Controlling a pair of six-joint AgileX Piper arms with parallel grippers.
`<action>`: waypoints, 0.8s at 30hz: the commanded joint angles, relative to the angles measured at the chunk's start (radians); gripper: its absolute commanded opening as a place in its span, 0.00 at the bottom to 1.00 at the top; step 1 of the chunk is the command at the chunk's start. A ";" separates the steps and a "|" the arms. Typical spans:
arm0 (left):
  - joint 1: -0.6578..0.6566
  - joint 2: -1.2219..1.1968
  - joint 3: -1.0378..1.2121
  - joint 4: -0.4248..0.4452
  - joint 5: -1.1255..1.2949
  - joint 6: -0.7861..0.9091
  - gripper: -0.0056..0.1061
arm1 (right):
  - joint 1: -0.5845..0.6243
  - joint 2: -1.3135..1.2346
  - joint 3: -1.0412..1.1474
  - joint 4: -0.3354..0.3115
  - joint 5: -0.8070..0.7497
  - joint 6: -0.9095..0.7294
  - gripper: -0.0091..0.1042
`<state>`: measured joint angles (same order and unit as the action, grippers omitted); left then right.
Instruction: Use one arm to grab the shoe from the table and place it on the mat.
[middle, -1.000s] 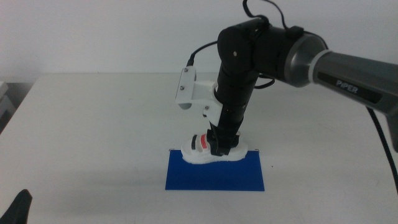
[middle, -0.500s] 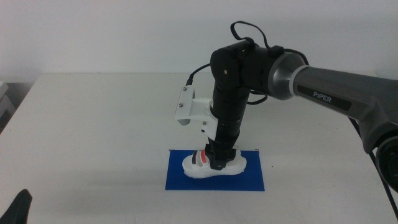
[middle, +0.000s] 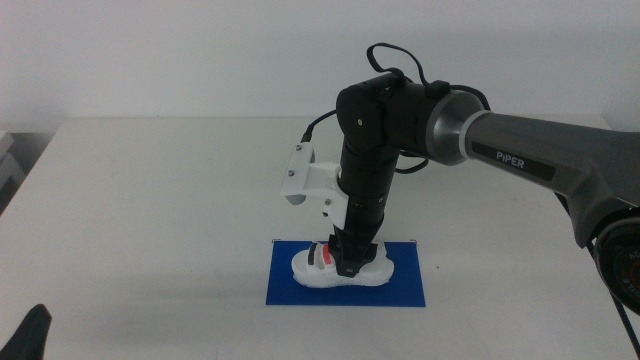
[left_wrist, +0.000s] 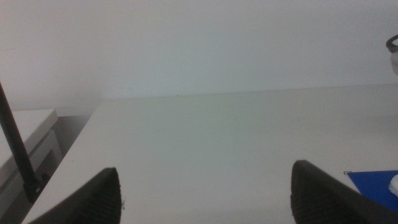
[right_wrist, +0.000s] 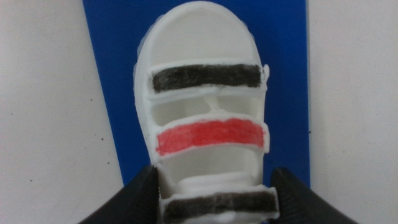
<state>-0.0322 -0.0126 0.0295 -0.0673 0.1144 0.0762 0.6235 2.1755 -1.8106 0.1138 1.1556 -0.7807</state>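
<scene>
Open bench (middle: 150, 200) on every side of the right hand (middle: 349, 266). Directly between its jaws, the shoe (middle: 340, 268), filling the gap wall to wall; beneath both, the flat mat (middle: 400, 290), no barrier. Ahead of the left hand (left_wrist: 205, 199), bare bench up to the wall (left_wrist: 186, 43), jaws wide apart.

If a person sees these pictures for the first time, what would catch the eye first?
Probably the thick black and grey arm reaching in from the right, its right gripper closed on the white shoe around its middle. The shoe, with black and red straps, sits over the deep-blue mat near the table's middle. The left gripper waits at the bottom-left edge.
</scene>
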 joint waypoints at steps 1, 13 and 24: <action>-0.004 -0.013 0.007 -0.010 -0.082 -0.005 0.89 | 0.000 -0.056 -0.030 -0.003 0.000 0.004 0.19; -0.004 -0.013 0.007 -0.010 -0.082 -0.005 0.89 | -0.033 -0.201 -0.030 0.000 0.005 0.132 0.74; -0.004 -0.013 0.007 -0.010 -0.082 -0.005 0.89 | -0.183 -0.545 0.008 0.043 0.128 0.324 0.71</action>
<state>-0.0322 -0.0126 0.0295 -0.0673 0.1144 0.0762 0.4811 1.7259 -1.7965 0.1489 1.2367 -0.4901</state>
